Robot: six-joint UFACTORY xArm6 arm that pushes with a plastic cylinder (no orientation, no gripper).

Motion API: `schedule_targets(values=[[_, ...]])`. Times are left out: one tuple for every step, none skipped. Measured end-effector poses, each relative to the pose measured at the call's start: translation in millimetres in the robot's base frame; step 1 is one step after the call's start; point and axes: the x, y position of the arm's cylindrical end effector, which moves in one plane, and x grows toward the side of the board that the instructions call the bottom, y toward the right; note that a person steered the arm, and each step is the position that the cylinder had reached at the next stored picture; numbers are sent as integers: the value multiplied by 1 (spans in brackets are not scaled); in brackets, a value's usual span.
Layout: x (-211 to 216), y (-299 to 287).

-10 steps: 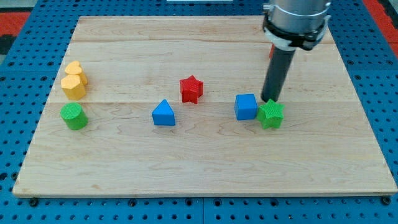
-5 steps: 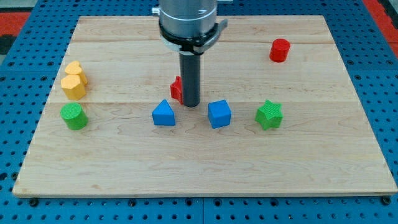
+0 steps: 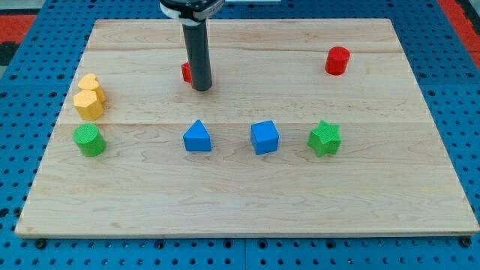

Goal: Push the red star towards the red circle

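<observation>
One block, the red star (image 3: 186, 72), is mostly hidden behind my tip (image 3: 201, 88); no pincer is fitted, and a push from the star's far side toward the red circle (image 3: 337, 61) is called for.

My tip (image 3: 200, 88) ends a straight, dark grey, cylindrical rod.

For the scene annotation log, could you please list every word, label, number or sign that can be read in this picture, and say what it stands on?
None: no readable text, number or sign shows anywhere.
The wooden board is bare wood grain.
The red circle, blue cube, green star and the other blocks carry only ribbed surfaces.
The dark rod ending in my tip, which hides most of the red star, is unmarked.
</observation>
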Motion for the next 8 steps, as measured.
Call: schedule_targets(values=[[26, -18], [0, -65], [-23, -24], [-19, 36], [-9, 25], [-10, -7], [-48, 19], [-49, 81]])
